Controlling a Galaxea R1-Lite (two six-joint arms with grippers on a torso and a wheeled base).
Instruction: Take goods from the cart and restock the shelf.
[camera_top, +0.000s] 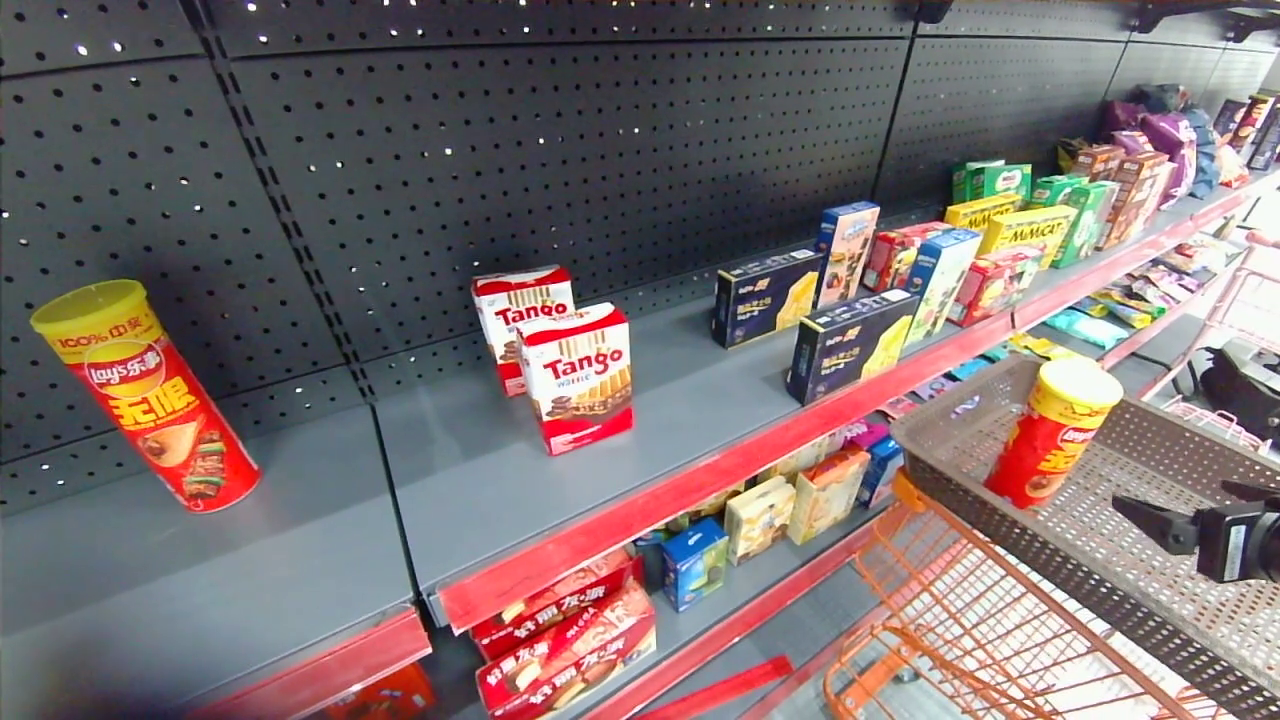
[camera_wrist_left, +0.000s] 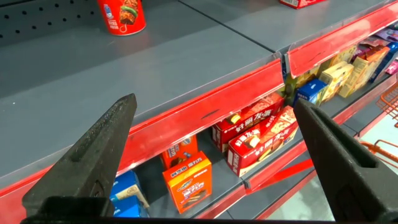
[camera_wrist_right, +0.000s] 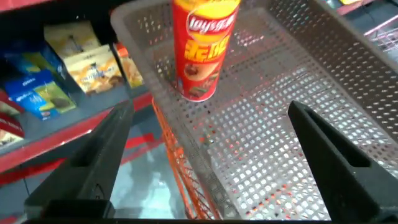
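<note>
Grey shelf (camera_top: 700, 380), pegboard backing (camera_top: 600, 150), orange cart (camera_top: 960, 620)

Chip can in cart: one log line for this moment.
right gripper: open, facing chip can standing in cart basket | left gripper: open, before shelf | second can: on shelf

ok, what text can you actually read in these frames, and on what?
"Tango": both red-and-white boxes on the shelf.
"Lay's", "无限", "100%": shelf can.
"Lay's", "无限": cart can in the basket.
Other boxes further along and on the lower shelves: print too small or blurred to read.
</note>
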